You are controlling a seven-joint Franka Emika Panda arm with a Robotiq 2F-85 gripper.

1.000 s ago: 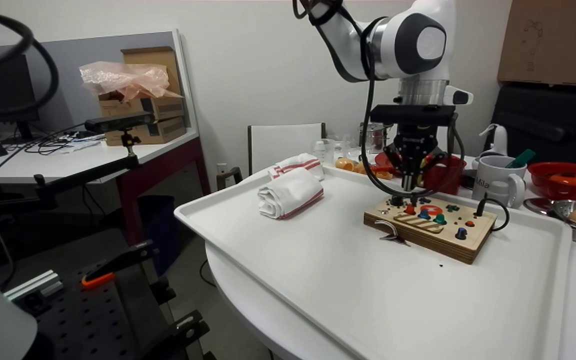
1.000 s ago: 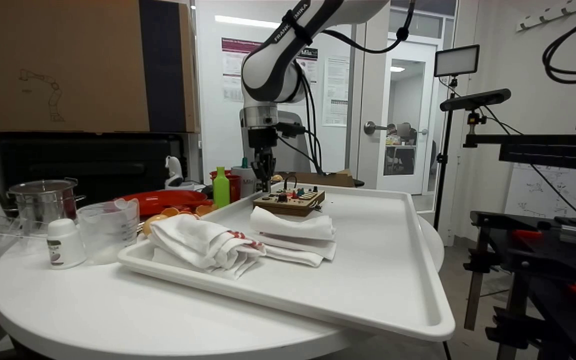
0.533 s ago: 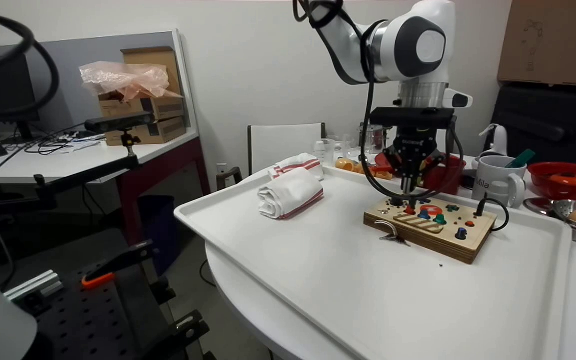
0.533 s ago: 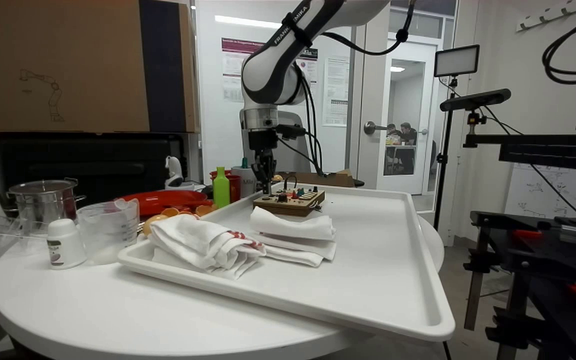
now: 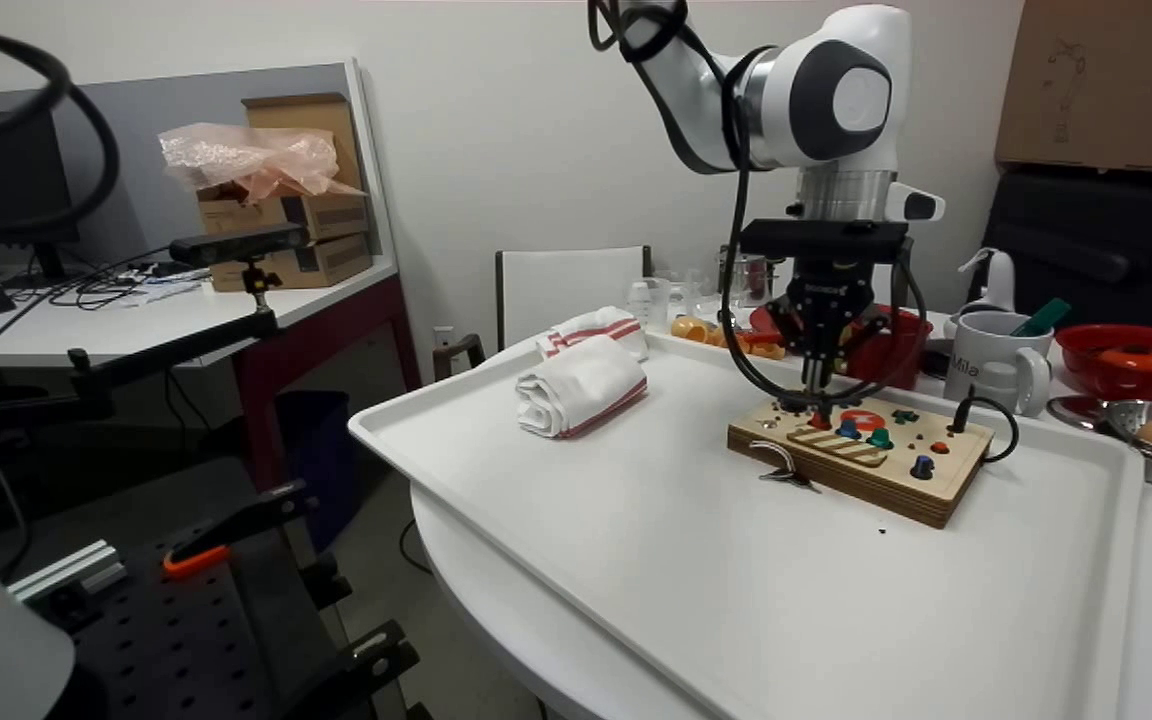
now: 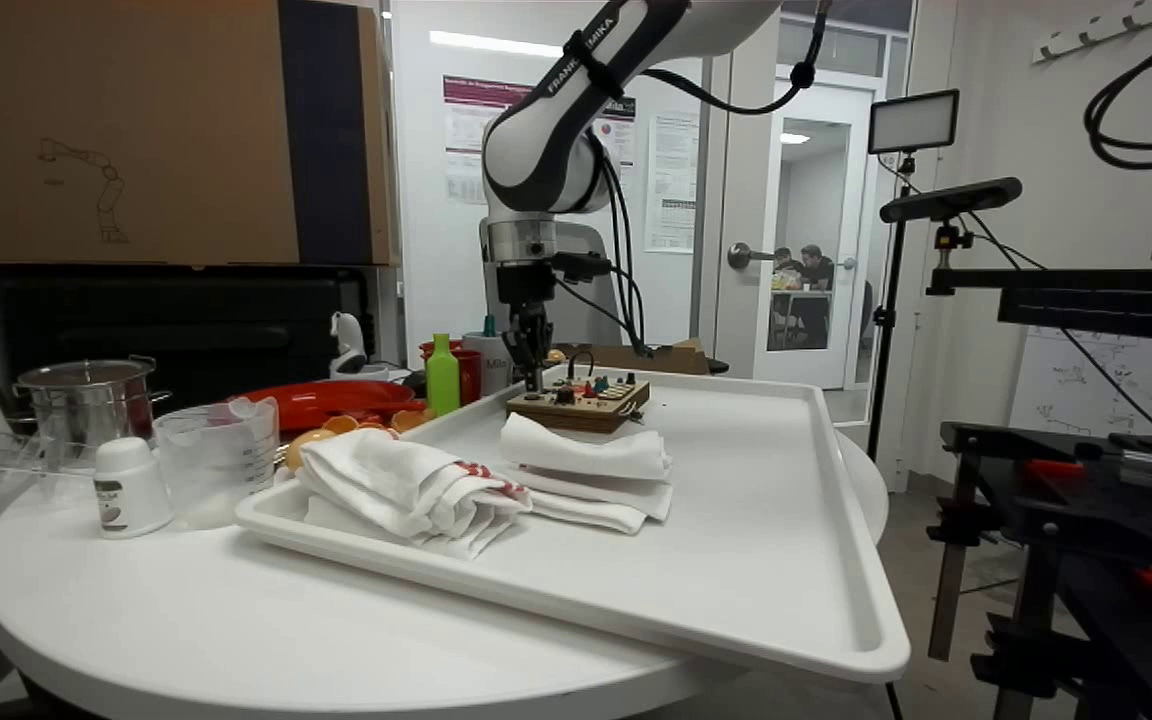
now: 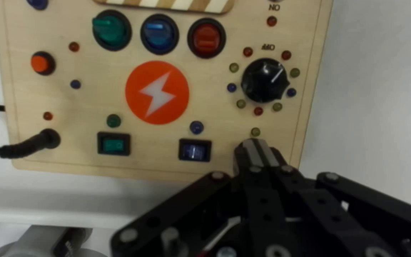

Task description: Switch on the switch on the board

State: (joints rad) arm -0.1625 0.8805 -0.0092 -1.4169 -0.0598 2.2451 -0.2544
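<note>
round white table (image 6: 336, 640) bearing a tray (image 5: 696, 560); on it, the wooden board (image 5: 861, 456) lies flat, apart from folded cloths (image 5: 581, 388). gripper (image 7: 258, 151), fingertips together, points down over one board corner, near the blue switch (image 7: 194, 151); contact cannot be judged.

In the wrist view, the black two-fingered gripper (image 7: 259, 153) is covering a corner area of the flat rectangular light-wood board (image 7: 209, 92) and hiding whatever is lying there, while the view's edges are cutting off the striped wooden strip (image 7: 170, 4), a dark blue knob (image 7: 38, 3) and a grey rounded thing (image 7: 36, 242) whose lettering (image 7: 69, 247) is blurring beyond reading. In an exterior view, a thick black cable (image 5: 739, 205) is crossing before the gripper's lower end, leaving contact with the board unclear.
</note>
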